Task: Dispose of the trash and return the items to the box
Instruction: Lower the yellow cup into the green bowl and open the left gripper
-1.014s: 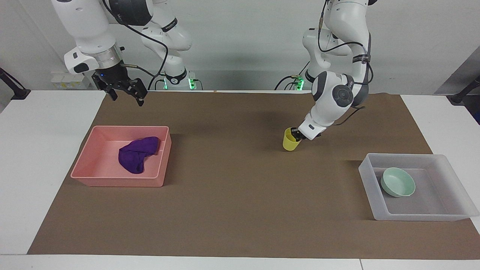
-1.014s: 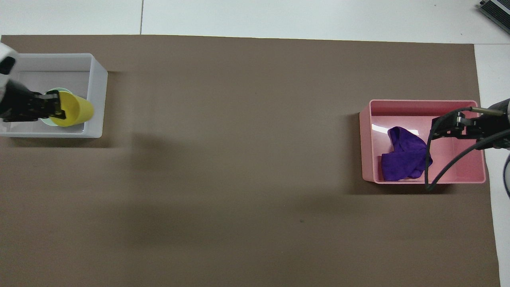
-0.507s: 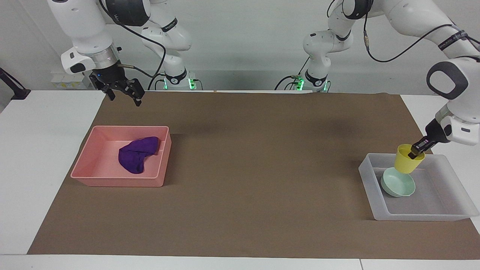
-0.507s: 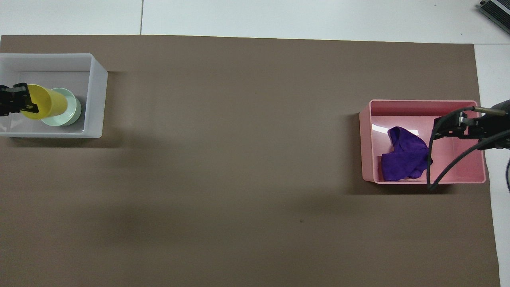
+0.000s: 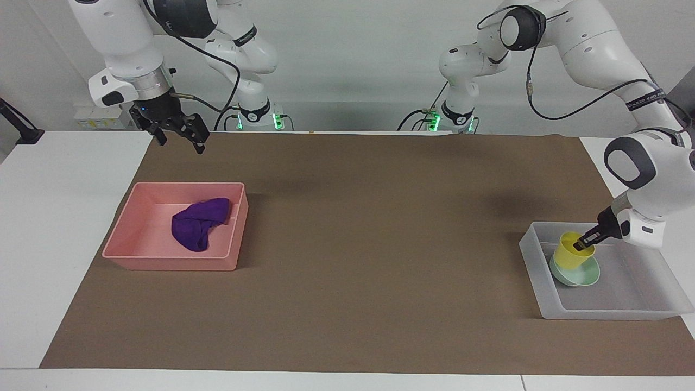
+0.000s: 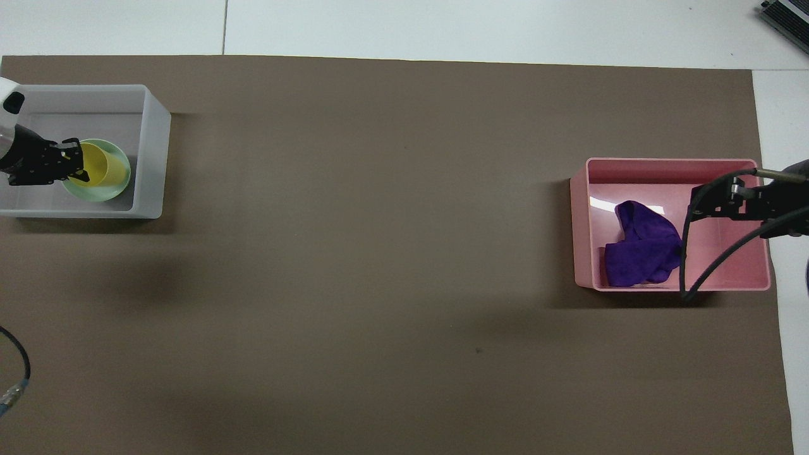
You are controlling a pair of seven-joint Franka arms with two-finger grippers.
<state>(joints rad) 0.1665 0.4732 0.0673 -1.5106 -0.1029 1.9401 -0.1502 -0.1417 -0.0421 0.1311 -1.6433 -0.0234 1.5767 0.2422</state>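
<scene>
My left gripper [image 5: 583,243] is shut on the rim of the yellow cup [image 5: 570,256]. The cup is down in the mint-green bowl [image 5: 583,278], slightly tilted. The bowl lies in the translucent box [image 5: 640,304] at the left arm's end of the table. In the overhead view the left gripper [image 6: 74,169] holds the cup [image 6: 101,169] inside the bowl [image 6: 117,186] in the box [image 6: 152,158]. The purple cloth [image 5: 198,222] lies in the pink tray [image 5: 163,263]. My right gripper [image 5: 182,142] is open and empty, raised above the tray's robot-side edge.
The pink tray [image 6: 670,170] with the cloth [image 6: 638,253] sits at the right arm's end of the brown mat [image 5: 347,244]. The right gripper [image 6: 714,202] and its cable hang over the tray.
My left gripper carried the yellow cup from the middle of the mat to the box, then lowered it into the green bowl. The right gripper holds still.
</scene>
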